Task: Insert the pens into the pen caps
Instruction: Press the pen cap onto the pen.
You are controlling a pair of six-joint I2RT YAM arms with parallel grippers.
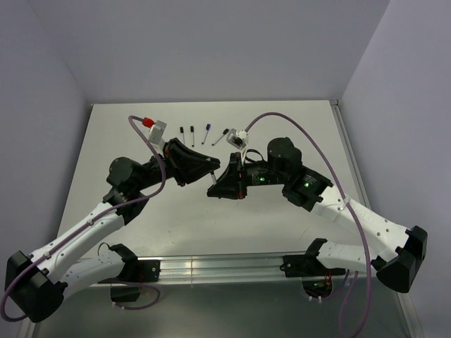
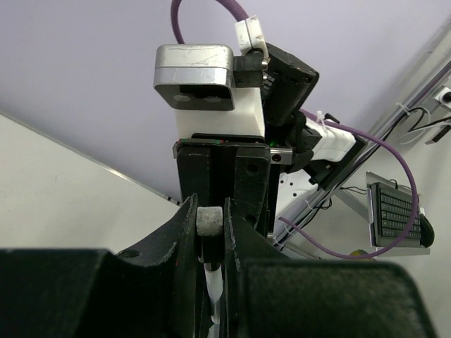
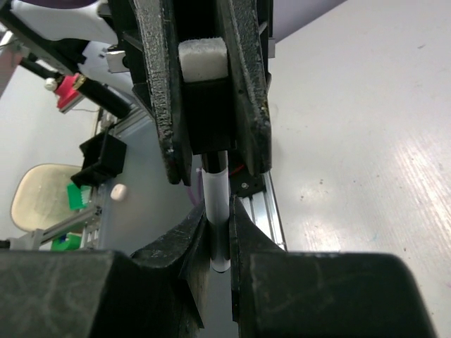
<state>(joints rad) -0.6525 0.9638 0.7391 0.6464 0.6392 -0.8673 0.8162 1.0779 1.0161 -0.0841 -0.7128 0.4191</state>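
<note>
Mid-insertion: right gripper (image 3: 219, 236) clamped on pen (image 3: 218, 204), left gripper (image 3: 209, 151) clamped on cap (image 3: 210, 120), pen entering cap; four other pens (image 1: 192, 134) beyond it wait, capping unclear.

My top camera looks down from the near edge over the table (image 1: 296, 134). The wrist cameras sit close behind left gripper (image 2: 209, 211) and right gripper (image 3: 218, 220), facing each other.
</note>
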